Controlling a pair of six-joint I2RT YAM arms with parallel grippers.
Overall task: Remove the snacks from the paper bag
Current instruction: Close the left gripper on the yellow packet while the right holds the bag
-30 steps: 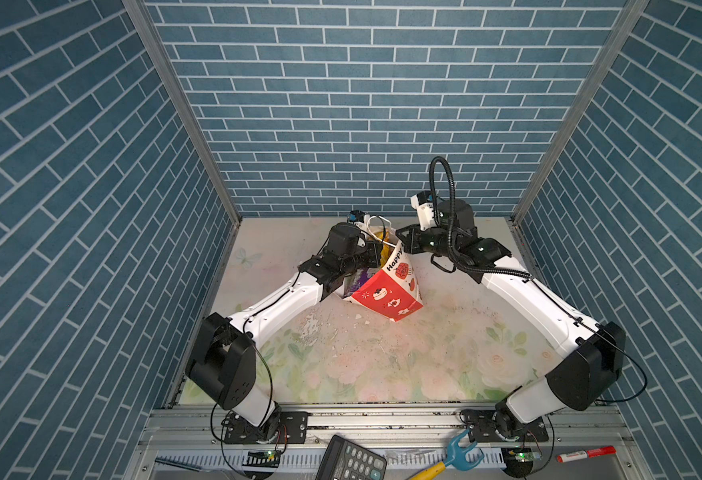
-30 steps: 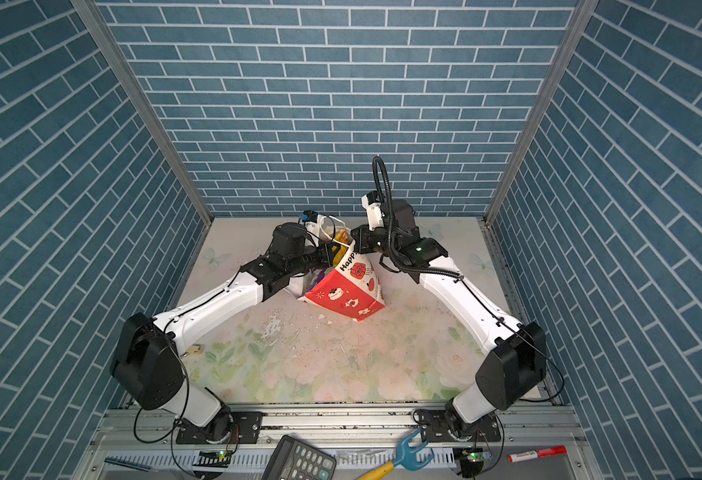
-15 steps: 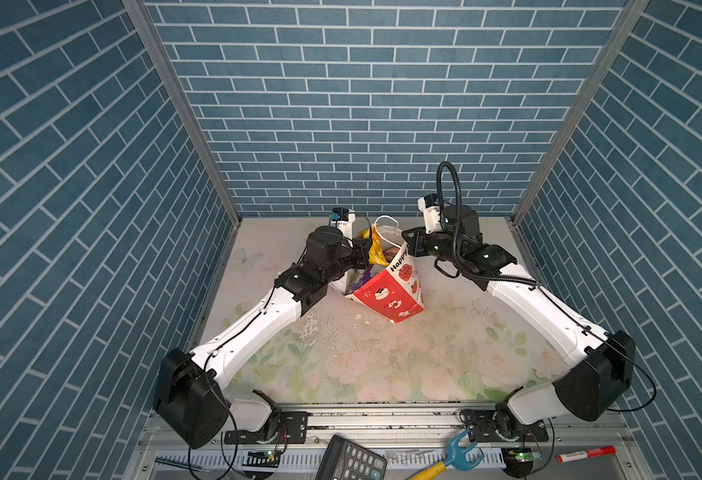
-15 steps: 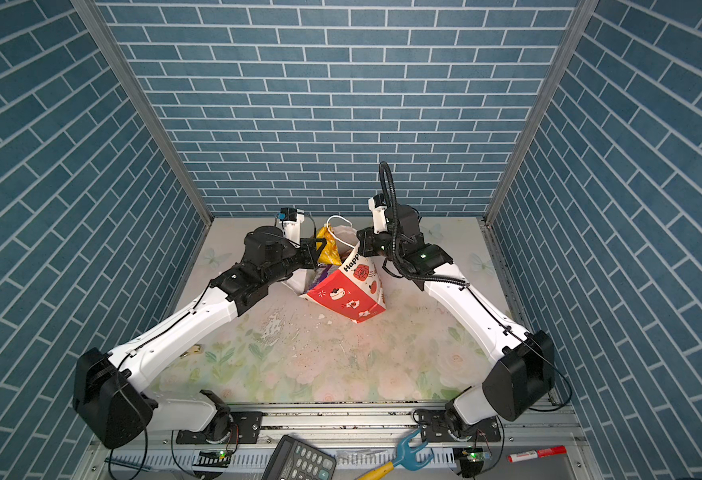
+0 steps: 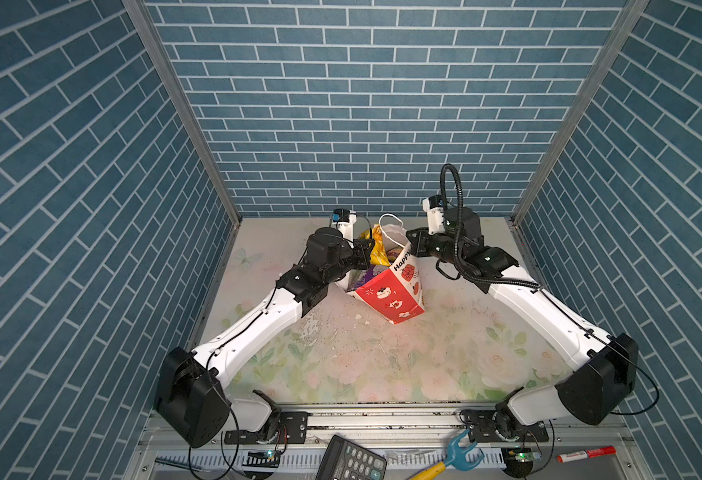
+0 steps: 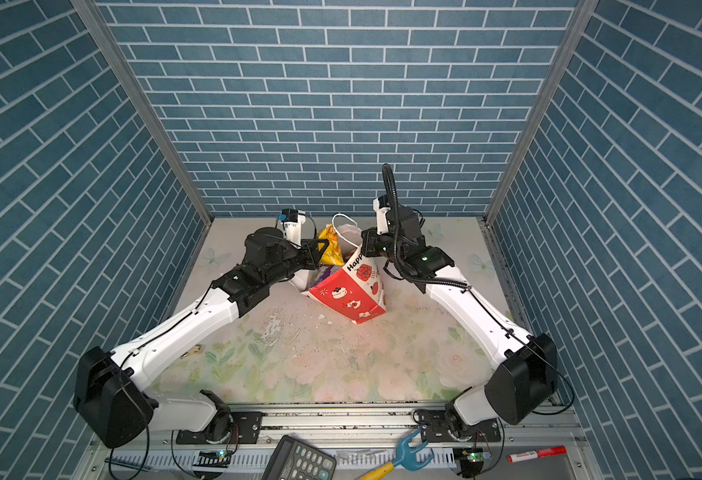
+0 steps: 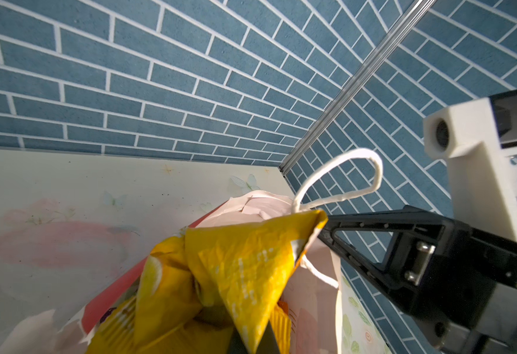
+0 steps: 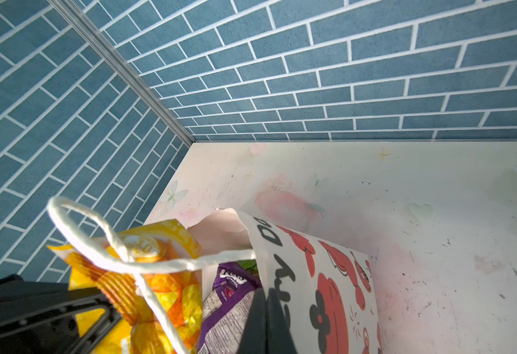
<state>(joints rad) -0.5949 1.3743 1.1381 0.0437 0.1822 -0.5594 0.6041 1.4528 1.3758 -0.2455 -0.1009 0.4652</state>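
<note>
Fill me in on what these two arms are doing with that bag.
The robot is emptying snacks from the paper bag, which stands tilted on the table. The right claw is shut on the bag's rim, holding it. The left claw is shut on a yellow packet at the bag's mouth, with the packet partly above the rim. A purple packet lies inside. No packet can be seen lying on the table yet.

paper bag (image 5: 389,293): white, red side panel, red cartoon prints, black lettering
yellow packet (image 7: 239,266): yellow, lemon-slice print
purple packet (image 8: 231,286): purple, grey text panel
tabletop (image 5: 382,365): pale, pink-green florals
walls (image 5: 382,104): blue brick, white lines
</note>
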